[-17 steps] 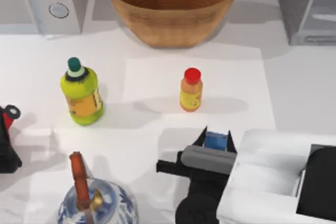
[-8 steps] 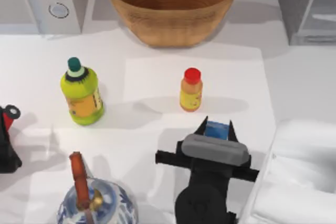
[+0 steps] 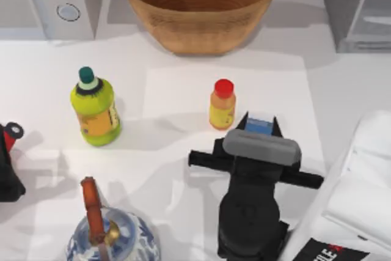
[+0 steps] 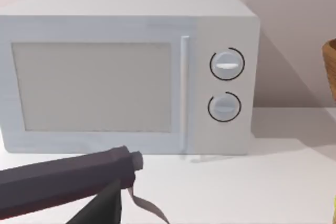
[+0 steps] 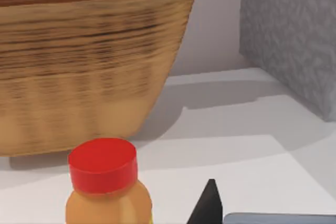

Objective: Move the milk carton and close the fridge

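The milk carton (image 3: pixel 259 126) is a small blue-topped box held upright between the black fingers of my right gripper (image 3: pixel 258 124). The gripper is shut on it, just right of the red-capped bottle. In the right wrist view one fingertip (image 5: pixel 208 206) and the carton's top edge (image 5: pixel 278 217) show. The fridge (image 3: pixel 357 7) stands at the table's back right corner; its pale panel faces the table, and its dark speckled side (image 5: pixel 291 35) shows in the right wrist view. My left arm (image 3: pixel 8 175) is parked at the table's left edge.
An orange bottle with a red cap (image 3: pixel 222 105) stands close to the left of the carton. A wicker basket (image 3: pixel 200 4) is at the back, with a light-grey microwave (image 3: pixel 52 1) at back left. A yellow-green bottle (image 3: pixel 95 109) and a blue-white teapot (image 3: pixel 110 236) stand on the left.
My right gripper has carried the milk carton away from the front edge, toward the back and slightly right. It is now level with the red-capped bottle. The left arm has not moved.
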Robot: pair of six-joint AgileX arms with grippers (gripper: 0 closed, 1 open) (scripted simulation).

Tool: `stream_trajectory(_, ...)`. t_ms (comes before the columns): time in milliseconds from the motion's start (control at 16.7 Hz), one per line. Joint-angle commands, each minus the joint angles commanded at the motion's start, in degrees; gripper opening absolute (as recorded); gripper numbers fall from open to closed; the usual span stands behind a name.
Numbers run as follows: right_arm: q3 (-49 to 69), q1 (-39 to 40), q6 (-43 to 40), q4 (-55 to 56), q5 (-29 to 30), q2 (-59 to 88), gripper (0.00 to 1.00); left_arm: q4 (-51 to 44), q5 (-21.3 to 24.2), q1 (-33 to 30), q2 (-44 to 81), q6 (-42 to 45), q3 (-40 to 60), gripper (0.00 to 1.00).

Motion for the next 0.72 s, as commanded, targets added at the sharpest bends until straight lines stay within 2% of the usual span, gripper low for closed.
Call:
stream_trajectory(120,-0.99,-5.53,-0.46,-1.32,-6.68,-4.03,0.0,0.0,0.0,0.0,0.0,0.0,0.0,1.0)
stream_trajectory(240,-2.45,-12.67,-1.01,-3.22,-15.71,-8.95,0.0,0.0,0.0,0.0,0.0,0.0,0.0,1.0)
stream_trajectory(540,-7.65,-33.66,-2.21,-9.83,-43.38,-22.81,0.0,0.0,0.0,0.0,0.0,0.0,0.0,1.0)
stream_trajectory(720,-11.36,-46.14,-2.56,-14.47,-57.92,-30.36,0.0,0.0,0.0,0.0,0.0,0.0,0.0,1.0)
